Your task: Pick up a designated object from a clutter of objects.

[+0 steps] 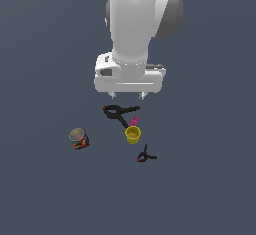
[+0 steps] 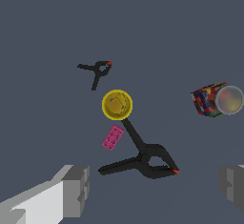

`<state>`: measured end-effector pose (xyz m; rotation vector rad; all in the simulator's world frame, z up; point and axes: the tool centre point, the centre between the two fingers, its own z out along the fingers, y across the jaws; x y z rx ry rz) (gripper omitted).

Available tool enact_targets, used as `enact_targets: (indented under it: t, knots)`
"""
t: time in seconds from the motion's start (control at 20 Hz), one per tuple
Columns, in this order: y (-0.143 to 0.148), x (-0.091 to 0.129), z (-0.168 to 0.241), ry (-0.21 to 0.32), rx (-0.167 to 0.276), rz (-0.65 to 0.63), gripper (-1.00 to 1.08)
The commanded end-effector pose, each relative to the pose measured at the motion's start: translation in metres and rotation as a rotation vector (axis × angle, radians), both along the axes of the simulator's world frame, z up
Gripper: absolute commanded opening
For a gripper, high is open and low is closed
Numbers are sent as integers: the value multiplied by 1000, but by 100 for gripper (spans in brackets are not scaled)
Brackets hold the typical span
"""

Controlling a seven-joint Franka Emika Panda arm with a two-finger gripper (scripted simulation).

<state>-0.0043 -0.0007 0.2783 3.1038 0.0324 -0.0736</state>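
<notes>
The designated object is a small magenta studded block (image 2: 113, 137), lying flat between the yellow cup (image 2: 117, 105) and the large black red-tipped clamp (image 2: 145, 158). In the exterior view the magenta block (image 1: 133, 122) peeks out just behind the yellow cup (image 1: 132, 134), beside the large clamp (image 1: 120, 112). My gripper (image 1: 127, 95) hangs above the clutter, apart from all items, open and holding nothing. Both grey fingers (image 2: 76, 189) frame the scene in the wrist view, set wide.
A small black clamp (image 1: 145, 155) lies near the cup, also the small clamp (image 2: 96, 69) in the wrist view. A multicoloured silver-topped can (image 1: 79, 138) stands off to the exterior view's left; the can (image 2: 217, 99) shows in the wrist view. Everything rests on a dark grey floor.
</notes>
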Motion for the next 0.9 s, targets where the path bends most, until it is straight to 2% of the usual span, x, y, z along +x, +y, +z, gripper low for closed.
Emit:
enact_targets:
  t: [0.0, 0.4, 0.85]
  knots:
    - [3, 0, -14, -3, 2, -29, 100]
    - [14, -7, -78, -20, 10, -173, 100]
    - [26, -30, -154, -39, 19, -365, 100]
